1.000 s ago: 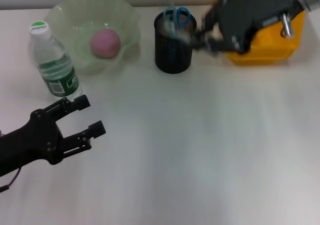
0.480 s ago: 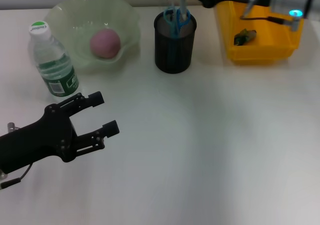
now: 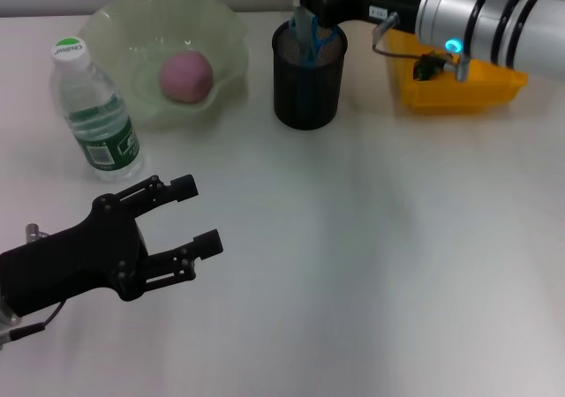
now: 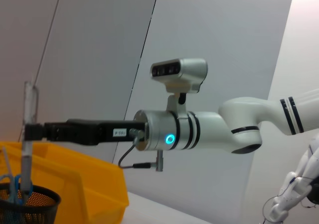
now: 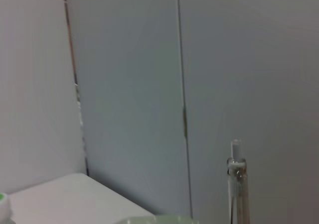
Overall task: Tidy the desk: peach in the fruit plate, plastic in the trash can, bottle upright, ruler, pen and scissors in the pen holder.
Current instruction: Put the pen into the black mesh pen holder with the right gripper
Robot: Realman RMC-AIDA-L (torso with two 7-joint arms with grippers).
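On bottle (image 3: 95, 115), unreadable green label (image 3: 106, 141)

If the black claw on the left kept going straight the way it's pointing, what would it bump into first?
Probably nothing soon. The left gripper is open and points rightward across the bare table; the bottle and pen holder sit farther back, off that line, though height is hard to judge.

The right arm (image 3: 494, 13) was glossy white with black rings and a glowing cyan light; the left gripper (image 3: 190, 216) was matte black.

Black mesh pen holder (image 3: 305, 75), translucent glossy fruit plate (image 3: 132, 35), clear plastic bottle (image 3: 92, 111), matt desk (image 3: 371, 238)
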